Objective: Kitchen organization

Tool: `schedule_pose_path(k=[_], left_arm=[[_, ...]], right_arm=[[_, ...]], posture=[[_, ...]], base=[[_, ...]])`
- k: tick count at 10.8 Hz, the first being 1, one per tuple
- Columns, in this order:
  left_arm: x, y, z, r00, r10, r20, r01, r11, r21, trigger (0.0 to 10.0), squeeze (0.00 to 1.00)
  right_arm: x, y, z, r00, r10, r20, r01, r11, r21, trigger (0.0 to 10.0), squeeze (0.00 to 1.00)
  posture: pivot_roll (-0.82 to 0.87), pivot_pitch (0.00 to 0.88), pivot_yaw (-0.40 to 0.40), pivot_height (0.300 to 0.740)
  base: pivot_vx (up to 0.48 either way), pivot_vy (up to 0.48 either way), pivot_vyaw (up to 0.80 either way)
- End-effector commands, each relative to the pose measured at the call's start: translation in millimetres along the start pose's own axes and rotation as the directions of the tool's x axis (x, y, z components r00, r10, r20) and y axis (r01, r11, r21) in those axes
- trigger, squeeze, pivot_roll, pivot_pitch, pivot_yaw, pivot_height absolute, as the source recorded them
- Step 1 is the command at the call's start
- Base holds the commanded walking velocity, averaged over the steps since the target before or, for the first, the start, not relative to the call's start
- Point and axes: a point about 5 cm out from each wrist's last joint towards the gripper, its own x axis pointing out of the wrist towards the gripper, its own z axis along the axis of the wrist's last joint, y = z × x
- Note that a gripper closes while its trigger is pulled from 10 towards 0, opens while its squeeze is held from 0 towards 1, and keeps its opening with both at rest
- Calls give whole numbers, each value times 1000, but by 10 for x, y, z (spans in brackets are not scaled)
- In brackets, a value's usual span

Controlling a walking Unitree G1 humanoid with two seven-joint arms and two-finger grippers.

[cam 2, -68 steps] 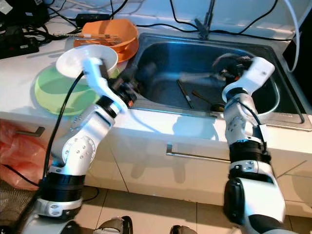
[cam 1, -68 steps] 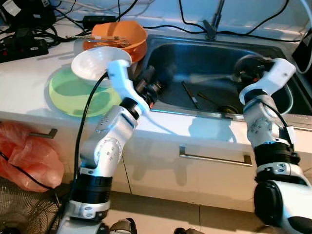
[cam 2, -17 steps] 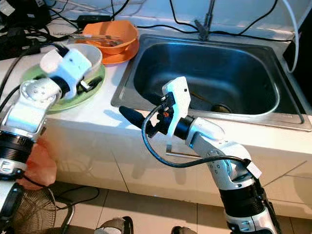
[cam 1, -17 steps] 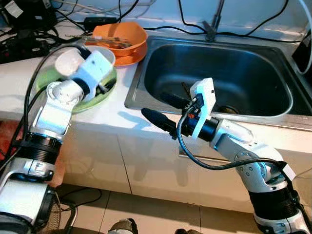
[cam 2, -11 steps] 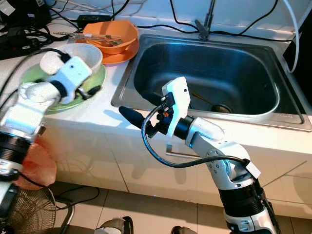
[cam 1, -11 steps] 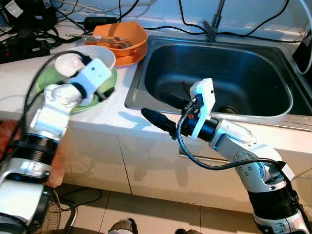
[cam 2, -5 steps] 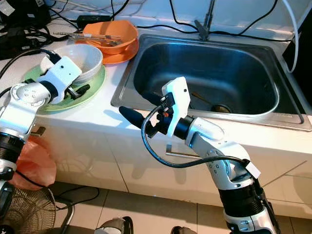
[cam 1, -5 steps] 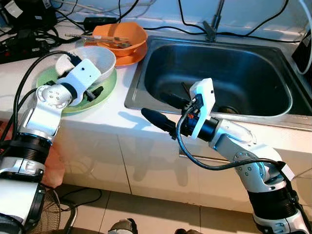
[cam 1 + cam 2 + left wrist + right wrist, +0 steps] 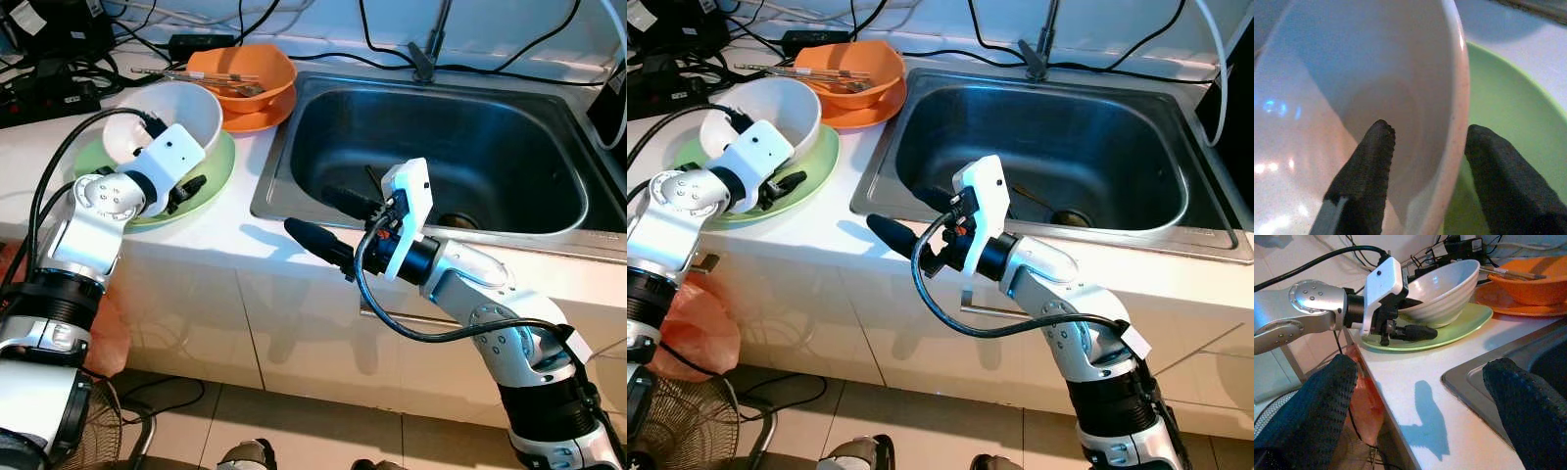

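A white bowl (image 9: pixel 167 113) sits on a green plate (image 9: pixel 214 168) on the counter left of the sink. My left gripper (image 9: pixel 1430 131) is open around the bowl's near rim, with one finger inside the bowl and the other outside, low over the plate. My right gripper (image 9: pixel 320 222) hangs open over the counter's front edge by the sink's front left corner. It holds nothing and points toward the bowl.
An orange bowl (image 9: pixel 245 70) with chopsticks rests on an orange plate behind the white bowl. The steel sink (image 9: pixel 294 147) has loose utensils (image 9: pixel 377 186) at its bottom and a tap (image 9: pixel 423 57) behind. Cables and a power strip (image 9: pixel 49 93) lie at the back left. An orange bag (image 9: pixel 686 323) hangs below the counter.
My left gripper has moved to the rim of the white bowl, which was already on the green plate with its opening facing up. The right arm swung out of the sink earlier and now holds still.
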Motion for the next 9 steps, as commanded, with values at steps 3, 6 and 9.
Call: schedule_pose_path(k=[3, 6, 9], left_arm=[[4, -20, -11, 1000, 3, 18, -2, 1000, -13, 0, 0], [12, 4, 36, 999, 21, 47, -21, 1000, -9, 0, 0], [-7, 113, 197, 977, 148, 154, -151, 989, 3, 0, 0]], right_arm=[[-16, 17, 0, 1000, 12, -13, -12, 1000, -9, 10000, 800], [-14, -18, -8, 1000, -8, -21, 8, 1000, -17, 10000, 737], [-6, -32, -17, 999, -14, -30, 13, 1000, -23, 10000, 0]], posture=[[28, 116, 0, 740], [28, 113, 1, 740], [31, 109, 0, 740]], base=[[0, 0, 0], [0, 0, 0], [0, 0, 0]])
